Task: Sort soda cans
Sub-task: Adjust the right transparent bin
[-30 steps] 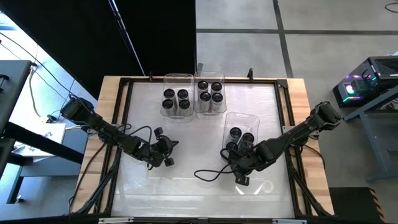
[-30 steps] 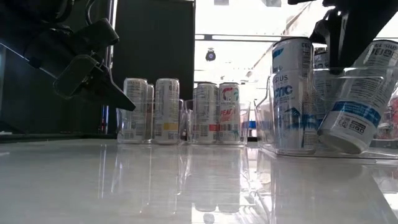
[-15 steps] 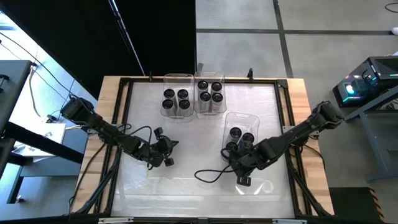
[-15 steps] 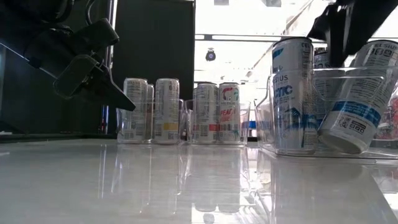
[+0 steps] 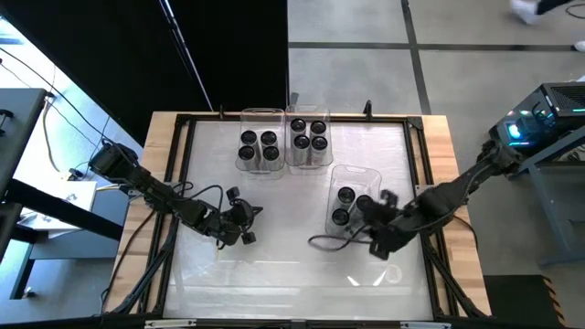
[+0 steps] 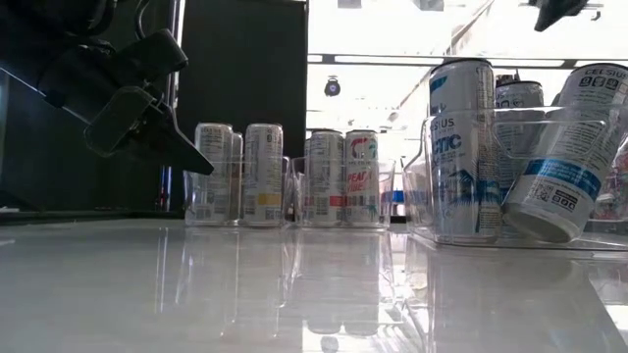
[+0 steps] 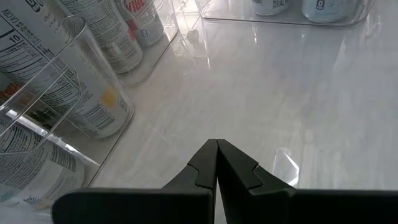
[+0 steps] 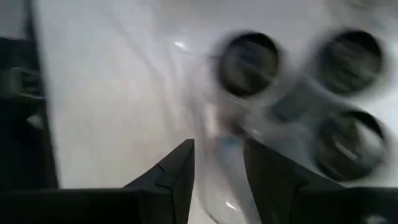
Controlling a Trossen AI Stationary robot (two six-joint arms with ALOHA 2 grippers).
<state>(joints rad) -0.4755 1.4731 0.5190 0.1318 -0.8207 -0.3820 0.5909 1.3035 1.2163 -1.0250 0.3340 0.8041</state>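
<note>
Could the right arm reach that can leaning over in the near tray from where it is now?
Probably yes. The right end effector hangs empty, jaws apart, just above the near tray, and nothing sits between it and the tilted can. But that can leans against the tray wall with upright cans close beside it, so a clean grip looks awkward.

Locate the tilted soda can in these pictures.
In the low view the tilted can leans inside the clear tray on the table's right side, beside two upright cans.

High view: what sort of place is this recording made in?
Probably a robotics lab or workshop: a framed wooden table on a bare concrete floor, with lit electronics on a side bench.
</note>
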